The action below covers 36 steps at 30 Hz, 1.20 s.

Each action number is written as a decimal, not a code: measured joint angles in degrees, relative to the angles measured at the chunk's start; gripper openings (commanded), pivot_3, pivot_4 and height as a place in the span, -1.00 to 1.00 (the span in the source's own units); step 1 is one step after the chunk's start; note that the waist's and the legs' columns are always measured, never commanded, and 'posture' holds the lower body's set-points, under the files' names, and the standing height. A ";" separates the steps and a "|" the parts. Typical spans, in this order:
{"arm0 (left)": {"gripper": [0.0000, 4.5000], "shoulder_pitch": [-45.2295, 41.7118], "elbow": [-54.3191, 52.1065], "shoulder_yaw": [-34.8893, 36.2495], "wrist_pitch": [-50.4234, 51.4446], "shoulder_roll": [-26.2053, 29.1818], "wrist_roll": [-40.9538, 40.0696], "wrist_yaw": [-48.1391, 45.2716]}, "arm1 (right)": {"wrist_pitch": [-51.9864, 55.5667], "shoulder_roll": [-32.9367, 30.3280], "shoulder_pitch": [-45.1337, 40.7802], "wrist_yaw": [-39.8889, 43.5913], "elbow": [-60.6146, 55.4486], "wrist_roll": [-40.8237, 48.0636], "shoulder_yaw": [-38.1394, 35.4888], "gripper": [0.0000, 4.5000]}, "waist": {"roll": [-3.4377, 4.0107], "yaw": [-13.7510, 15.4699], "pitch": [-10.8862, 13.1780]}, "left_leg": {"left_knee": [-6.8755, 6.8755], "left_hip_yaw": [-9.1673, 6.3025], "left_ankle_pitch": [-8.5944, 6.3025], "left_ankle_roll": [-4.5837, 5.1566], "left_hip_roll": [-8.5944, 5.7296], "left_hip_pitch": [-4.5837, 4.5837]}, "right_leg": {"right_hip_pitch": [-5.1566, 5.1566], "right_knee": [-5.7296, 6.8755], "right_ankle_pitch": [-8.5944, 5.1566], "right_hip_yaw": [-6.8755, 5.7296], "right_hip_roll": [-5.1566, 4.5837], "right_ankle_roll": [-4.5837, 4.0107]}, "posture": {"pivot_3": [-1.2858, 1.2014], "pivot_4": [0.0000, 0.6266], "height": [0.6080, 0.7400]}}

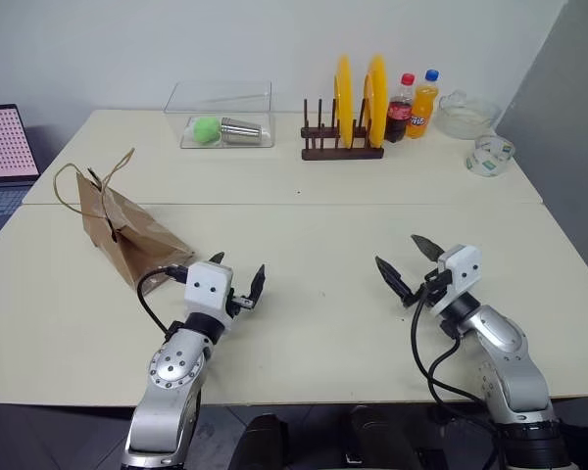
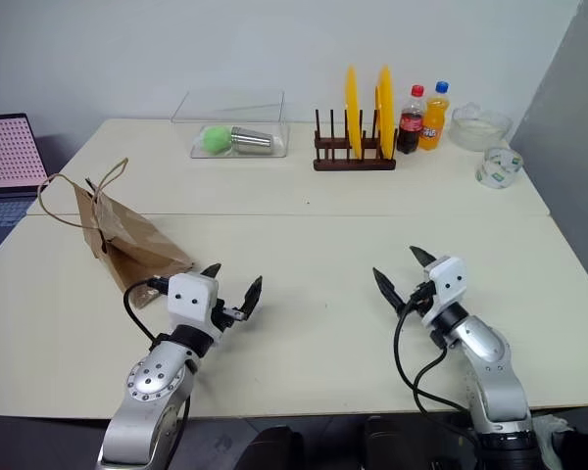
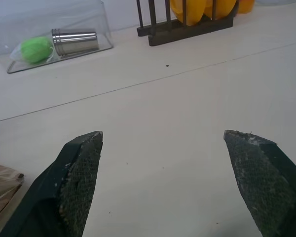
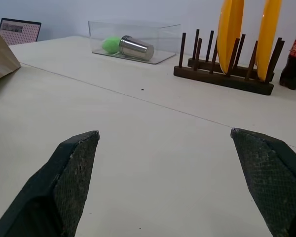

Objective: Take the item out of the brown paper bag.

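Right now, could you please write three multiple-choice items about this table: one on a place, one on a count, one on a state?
1. Where does the brown paper bag lie?
A. On the robot's left side of the table
B. Inside the clear box
C. Beside the soda bottles

2. How many yellow plates stand in the wooden rack?
A. One
B. Two
C. Four

3. How is the left tool?
A. Shut on the bag
B. Shut, holding nothing
C. Open, holding nothing

Answers:
1 A: the bag lies just beyond the left tool.
2 B: two discs stand upright.
3 C: its fingers stand apart over bare table.
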 measured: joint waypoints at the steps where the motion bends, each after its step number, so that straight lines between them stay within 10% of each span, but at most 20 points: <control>1: 0.83 -0.03 0.00 0.01 0.06 0.00 0.09 0.22 | 0.00 -0.05 -0.04 0.17 0.01 -0.02 0.26 1.00 | 0.00 0.00 0.00 | 0.00 0.00 0.00 0.00 0.00 0.00 | 0.00 0.00 0.00 -0.01 0.00 0.00 | 0.03 -0.52 1.00; 19: 0.83 4.56 -28.64 16.66 22.56 -9.25 -6.16 13.10 | 18.44 -9.23 -19.88 21.84 -2.68 15.87 5.15 1.00 | -0.07 -0.03 0.04 | 0.01 -0.14 0.00 0.00 0.03 -0.05 | 0.02 -0.05 0.00 -0.12 0.07 0.00 | 0.03 -0.52 1.00; 36: 0.83 -27.34 -8.88 35.41 52.03 10.87 -15.53 13.06 | 21.53 -10.37 -24.40 29.31 -1.64 16.98 7.30 1.00 | -0.15 -0.04 0.07 | 0.02 -0.17 0.00 -0.02 0.00 -0.04 | 0.01 -0.02 0.01 -0.13 0.05 0.00 | 0.03 -0.52 1.00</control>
